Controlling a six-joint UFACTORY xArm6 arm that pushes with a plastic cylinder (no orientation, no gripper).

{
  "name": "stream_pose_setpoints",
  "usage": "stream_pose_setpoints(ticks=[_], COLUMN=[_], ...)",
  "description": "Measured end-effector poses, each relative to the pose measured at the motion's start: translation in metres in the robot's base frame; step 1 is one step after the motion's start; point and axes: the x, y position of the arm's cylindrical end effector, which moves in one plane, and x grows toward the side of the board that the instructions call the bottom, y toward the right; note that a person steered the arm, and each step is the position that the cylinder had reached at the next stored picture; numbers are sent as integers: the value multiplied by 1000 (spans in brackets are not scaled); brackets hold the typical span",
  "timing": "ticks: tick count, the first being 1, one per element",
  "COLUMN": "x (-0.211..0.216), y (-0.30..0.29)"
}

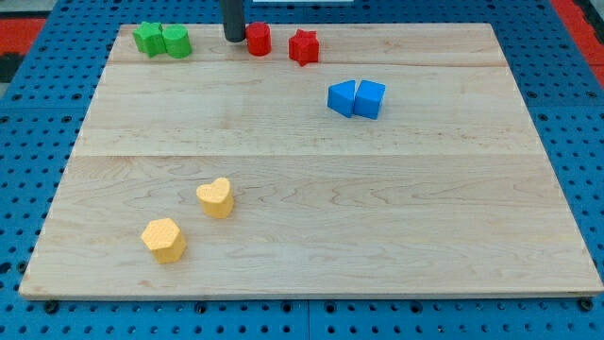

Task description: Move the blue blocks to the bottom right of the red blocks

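Observation:
Two blue blocks sit side by side at the upper right of the middle: a blue wedge-like block (342, 98) and a blue cube (370, 98), touching. Two red blocks lie near the view's top: a red cylinder (259, 40) and a red star (303, 46), slightly apart. The blue blocks lie below and to the right of the red ones. My tip (233, 38) is at the view's top, just left of the red cylinder and close to it.
Two green blocks (161, 40) touch each other at the top left. A yellow heart (216, 197) and a yellow hexagon (164, 239) lie at the lower left. The wooden board (396, 217) sits on a blue pegboard.

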Motion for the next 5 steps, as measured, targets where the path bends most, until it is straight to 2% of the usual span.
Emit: stream_pose_setpoints(ticks=[1,2,3,4,5], x=[-8,3,7,46,121], y=[7,36,37,14,33])
